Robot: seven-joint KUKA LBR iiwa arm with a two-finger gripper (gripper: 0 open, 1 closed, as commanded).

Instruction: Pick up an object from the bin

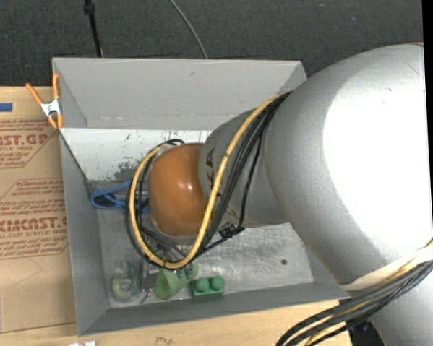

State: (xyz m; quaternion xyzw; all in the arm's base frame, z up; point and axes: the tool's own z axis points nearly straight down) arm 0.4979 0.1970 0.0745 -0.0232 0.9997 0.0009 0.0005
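Observation:
My gripper [156, 256] shows as a dark body low in the bin's front left part, under the arm's orange cover. Just in front of it lies a light green rounded piece [165, 285], which touches or nearly touches the gripper's lower end. To the right of that piece lies a darker green block with studs [208, 285]. A clear, greyish round thing [123, 285] rests to the left, near the front left corner. Whether anything is in the gripper's hold is hidden.
A blue thing [105, 200] lies by the bin's left wall, partly behind the yellow and black cables. The big silver arm covers the bin's right side. Bare floor shows at the front right.

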